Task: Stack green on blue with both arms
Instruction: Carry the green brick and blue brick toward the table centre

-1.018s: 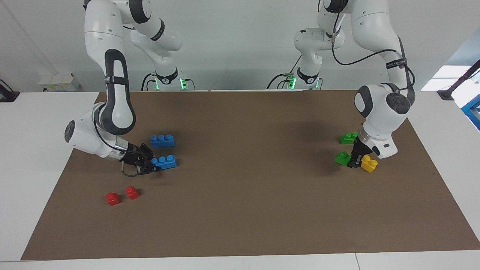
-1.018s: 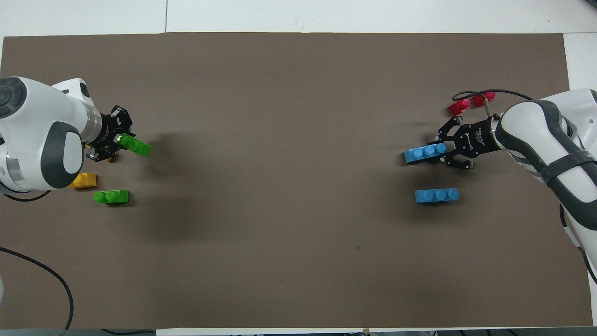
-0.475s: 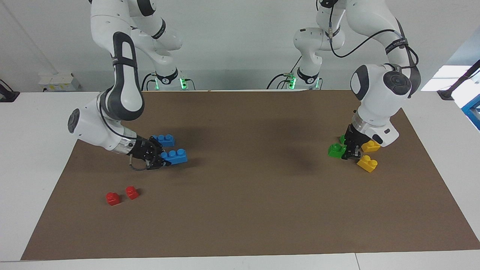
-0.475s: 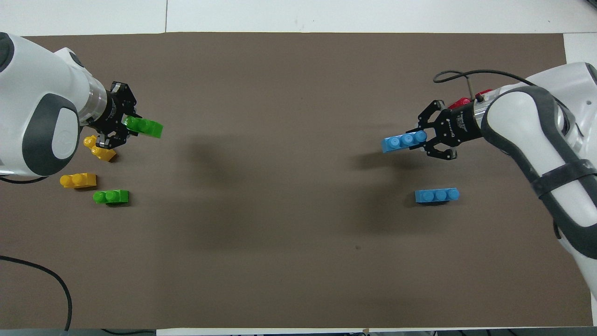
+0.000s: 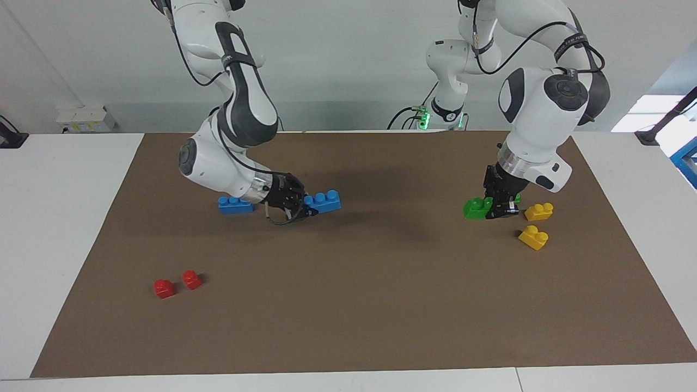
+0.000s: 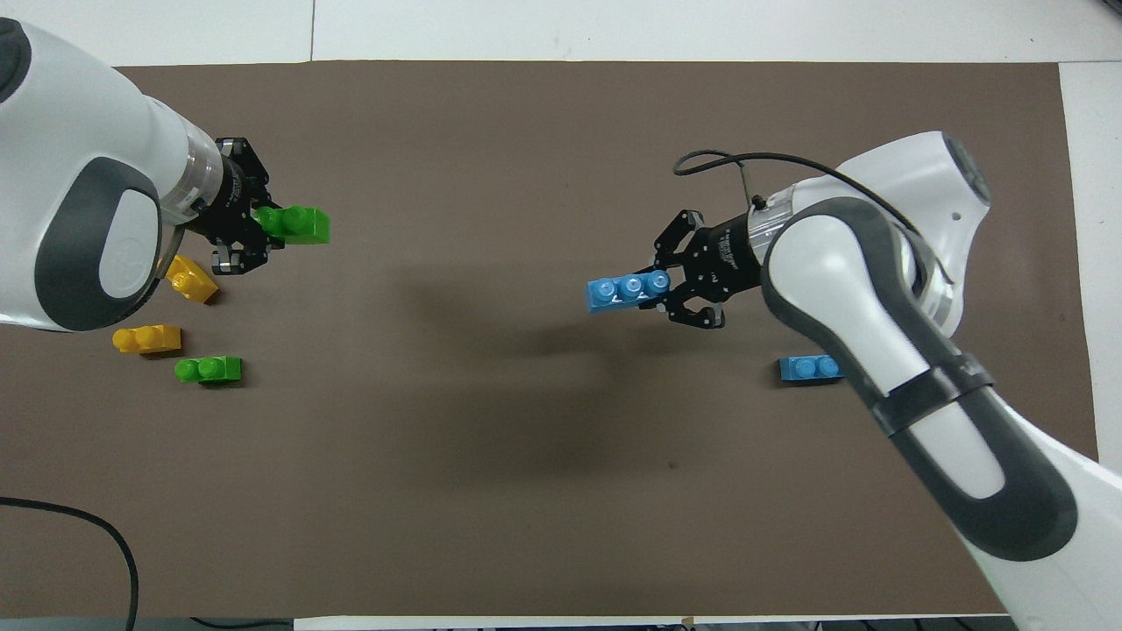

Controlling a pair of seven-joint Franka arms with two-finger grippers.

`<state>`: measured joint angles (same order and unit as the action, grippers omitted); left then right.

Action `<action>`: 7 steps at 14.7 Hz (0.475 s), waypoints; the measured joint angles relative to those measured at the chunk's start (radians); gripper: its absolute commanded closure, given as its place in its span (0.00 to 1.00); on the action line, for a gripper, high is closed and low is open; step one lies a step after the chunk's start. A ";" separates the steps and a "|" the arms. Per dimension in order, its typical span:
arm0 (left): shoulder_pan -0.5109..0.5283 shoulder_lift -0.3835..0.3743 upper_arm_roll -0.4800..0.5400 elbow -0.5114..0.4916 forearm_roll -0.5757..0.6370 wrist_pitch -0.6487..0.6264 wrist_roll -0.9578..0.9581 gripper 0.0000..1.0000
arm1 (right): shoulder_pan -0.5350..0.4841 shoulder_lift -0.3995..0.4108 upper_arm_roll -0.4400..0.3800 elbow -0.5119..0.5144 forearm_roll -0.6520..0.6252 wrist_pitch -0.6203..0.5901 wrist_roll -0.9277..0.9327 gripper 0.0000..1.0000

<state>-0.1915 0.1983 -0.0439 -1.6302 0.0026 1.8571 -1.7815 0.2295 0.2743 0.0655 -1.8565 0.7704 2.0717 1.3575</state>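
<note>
Facing view first: the right gripper [image 5: 306, 209] is up off the brown mat [image 5: 348, 305], fingers closed on one end of a blue brick [image 5: 325, 201] that sticks out toward the left arm's end. A second blue brick [image 5: 235, 204] lies on the mat under that arm's wrist. The left gripper [image 5: 498, 207] hangs over the mat with its fingers pinched on a green brick [image 5: 477, 208]; two yellow bricks [image 5: 536, 224] lie on the mat just beside it. Two red bricks [image 5: 177, 283] sit well apart from the right gripper.

Overhead view: the right gripper [image 6: 671, 289] holds the blue brick [image 6: 628, 291] by its end, studs up. The left gripper [image 6: 254, 230] grips the green brick [image 6: 296, 224] the same way. Another green brick [image 6: 209, 370] lies on the mat near the left gripper, beside a yellow one.
</note>
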 measured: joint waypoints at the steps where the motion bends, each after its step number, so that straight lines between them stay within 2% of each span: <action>1: -0.013 -0.001 0.000 0.000 0.000 -0.003 -0.041 1.00 | 0.045 0.000 0.001 -0.015 0.000 0.070 0.058 1.00; 4: -0.053 -0.002 -0.003 0.000 0.000 -0.009 -0.131 1.00 | 0.171 0.001 0.002 -0.085 0.000 0.268 0.155 1.00; 7: -0.090 -0.002 -0.004 0.000 0.000 -0.009 -0.193 1.00 | 0.214 0.007 0.002 -0.136 0.001 0.344 0.177 1.00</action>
<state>-0.2816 0.1965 -0.0476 -1.6303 0.0026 1.8482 -1.9740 0.4438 0.2811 0.0674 -1.9926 0.7711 2.4161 1.5344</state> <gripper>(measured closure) 0.656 0.652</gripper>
